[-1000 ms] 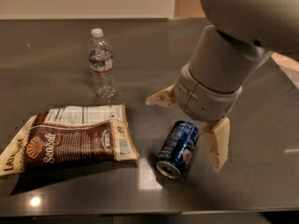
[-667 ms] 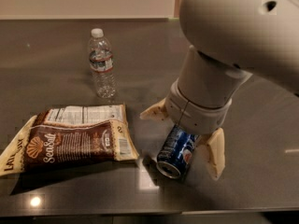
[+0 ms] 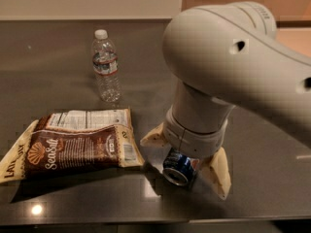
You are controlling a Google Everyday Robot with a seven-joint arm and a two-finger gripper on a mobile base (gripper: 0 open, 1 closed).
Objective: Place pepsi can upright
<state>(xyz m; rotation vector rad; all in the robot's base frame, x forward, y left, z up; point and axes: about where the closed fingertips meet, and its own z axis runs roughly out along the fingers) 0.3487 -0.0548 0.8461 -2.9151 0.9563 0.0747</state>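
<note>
Near the front edge of the tabletop (image 3: 58, 81), the gripper (image 3: 184, 165) hangs over the pepsi can (image 3: 176, 171) (lying down), fingers (image 3: 218, 174) spread.

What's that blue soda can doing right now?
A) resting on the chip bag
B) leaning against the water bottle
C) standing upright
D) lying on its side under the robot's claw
D: the pepsi can lies on its side on the table, the open gripper straddling it.
</note>
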